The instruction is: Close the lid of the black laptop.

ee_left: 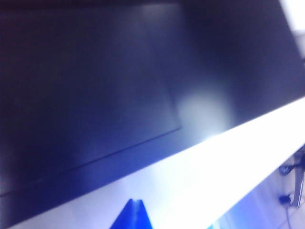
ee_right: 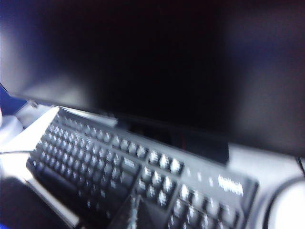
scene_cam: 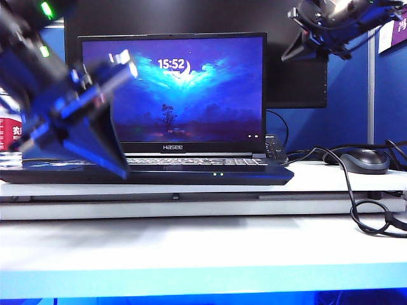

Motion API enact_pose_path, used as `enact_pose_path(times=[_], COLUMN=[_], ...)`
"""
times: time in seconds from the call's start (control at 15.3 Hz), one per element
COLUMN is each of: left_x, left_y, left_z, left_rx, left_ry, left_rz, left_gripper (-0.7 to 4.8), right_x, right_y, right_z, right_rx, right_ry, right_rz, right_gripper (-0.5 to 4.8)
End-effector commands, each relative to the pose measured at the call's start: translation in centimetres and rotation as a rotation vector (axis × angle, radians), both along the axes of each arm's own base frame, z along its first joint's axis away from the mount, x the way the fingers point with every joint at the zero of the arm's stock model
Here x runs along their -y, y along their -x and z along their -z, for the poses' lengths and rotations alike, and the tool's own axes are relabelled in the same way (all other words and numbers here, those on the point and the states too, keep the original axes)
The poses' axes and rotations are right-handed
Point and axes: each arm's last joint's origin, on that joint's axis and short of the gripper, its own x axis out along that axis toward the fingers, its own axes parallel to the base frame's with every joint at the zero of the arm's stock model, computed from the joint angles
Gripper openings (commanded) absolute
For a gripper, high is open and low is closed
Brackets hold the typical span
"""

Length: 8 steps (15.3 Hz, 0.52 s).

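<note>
The black laptop (scene_cam: 152, 173) stands open on the white table. Its lid (scene_cam: 172, 89) is upright and shows a blue wallpaper with the time 15:52 and the Hasee name on the bezel. My left gripper (scene_cam: 122, 170), blurred, hangs over the laptop's front left corner with its blue fingers pointing down, shut on nothing. In the left wrist view the left gripper (ee_left: 135, 204) shows joined tips beside the laptop's dark palm rest (ee_left: 95, 95). My right gripper (scene_cam: 287, 54) is high at the back right, above the lid's level, shut and empty. The right gripper (ee_right: 137, 200) looks down on a separate keyboard.
A large black monitor (scene_cam: 299, 76) stands behind the laptop, with a black Logitech keyboard (ee_right: 143, 167) at its foot. A dark mouse (scene_cam: 362, 160) lies right of the laptop, and its cable (scene_cam: 350, 190) loops over the table's edge. A red and white object (scene_cam: 9, 130) sits at far left.
</note>
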Motion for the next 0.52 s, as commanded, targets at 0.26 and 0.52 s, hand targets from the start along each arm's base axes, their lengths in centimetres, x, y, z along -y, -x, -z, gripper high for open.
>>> enact_pose_path(times=[0.26,0.52], left_x=[0.8,0.9], left_y=[-1.3,-1.7], left_z=[2.0,1.9], left_rx=[-0.012,0.035], left_ry=[-0.024,-0.025], left_rz=[-0.011,-0.028], left_gripper=[-0.05,-0.05], right_x=[-0.7,-1.1], right_y=[-0.4,-1.6], right_z=[-0.8,0.3], right_rx=[0.041,0.012], right_ry=[-0.032,-0.056], right_rz=[-0.185,-0.32], right_gripper=[-0.01,-0.01])
